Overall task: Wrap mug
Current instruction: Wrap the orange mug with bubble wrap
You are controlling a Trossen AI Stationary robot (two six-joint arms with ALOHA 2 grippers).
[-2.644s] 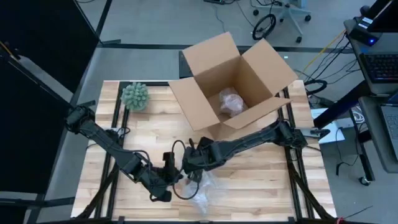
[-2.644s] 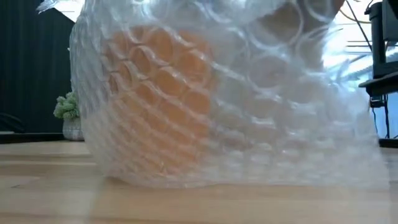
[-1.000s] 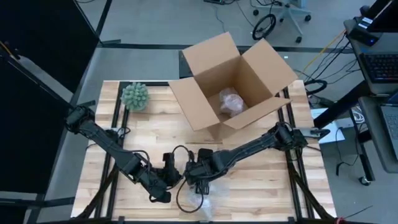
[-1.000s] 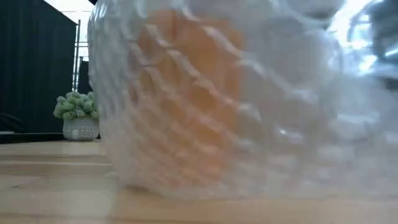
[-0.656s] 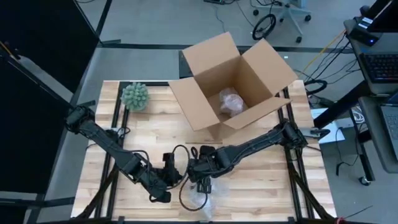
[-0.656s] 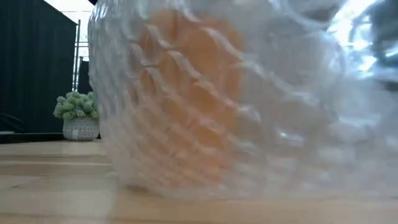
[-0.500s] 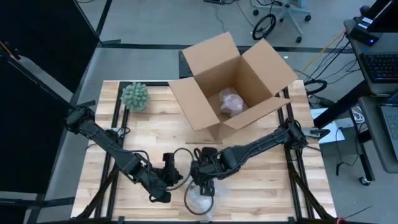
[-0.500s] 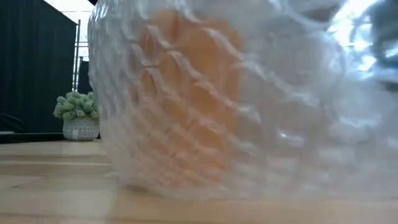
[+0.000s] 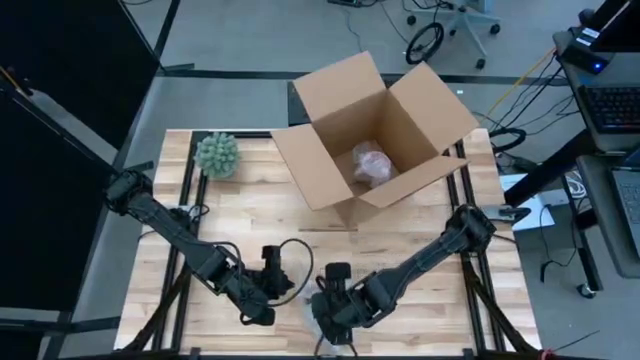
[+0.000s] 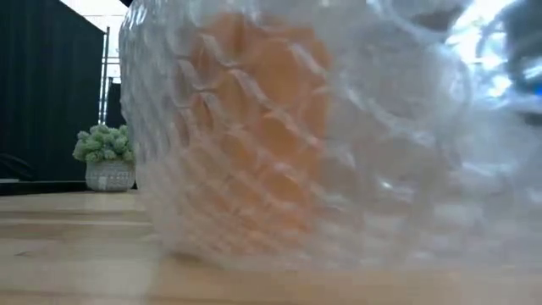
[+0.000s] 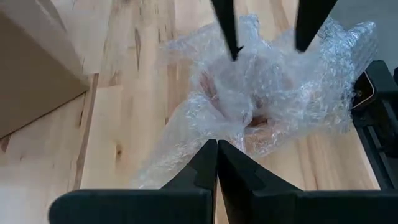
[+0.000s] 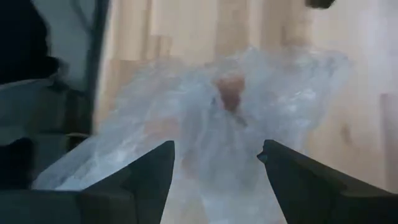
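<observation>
Directly beneath the spread right hand point(image 12: 214, 155), the bubble-wrapped mug point(image 12: 230, 93).

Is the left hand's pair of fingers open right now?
No, in the left wrist view the left hand has its two dark fingers pressed together, pointing at the bubble wrap.

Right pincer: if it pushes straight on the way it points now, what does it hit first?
Most likely the bubble wrap bundled around the mug. The right pincer is open and aimed at the bundle's middle, with nothing between. How far off the bundle lies is unclear.
</observation>
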